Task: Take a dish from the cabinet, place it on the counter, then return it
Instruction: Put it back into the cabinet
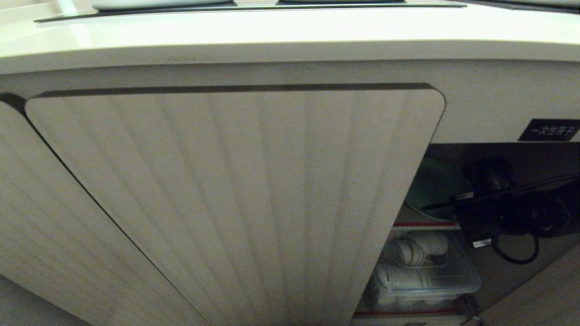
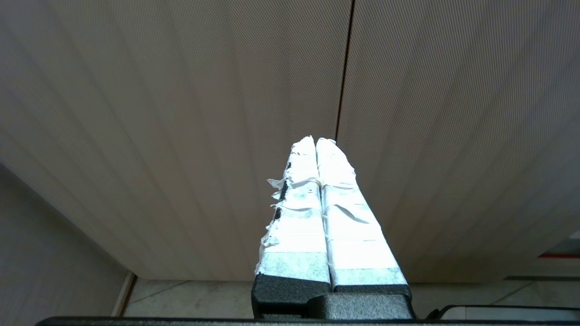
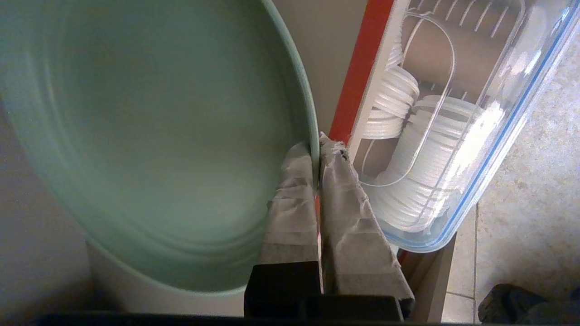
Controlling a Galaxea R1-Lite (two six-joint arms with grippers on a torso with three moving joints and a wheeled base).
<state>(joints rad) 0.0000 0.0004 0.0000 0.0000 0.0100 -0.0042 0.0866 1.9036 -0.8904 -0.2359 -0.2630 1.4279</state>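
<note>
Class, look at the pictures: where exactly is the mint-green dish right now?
The dish is inside the open cabinet, above its red-edged shelf, at the head view's right. The right end effector pinches its rim, beside a clear container of white items.

Head camera low (close), facing cabinet (image 1: 235,203).

Right gripper (image 3: 316,149) pinched tight (arm reaching forward), left gripper (image 2: 316,141) closed

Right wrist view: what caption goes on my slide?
Right gripper shut on the rim of the round mint-green dish, beside the red-edged shelf.
</note>
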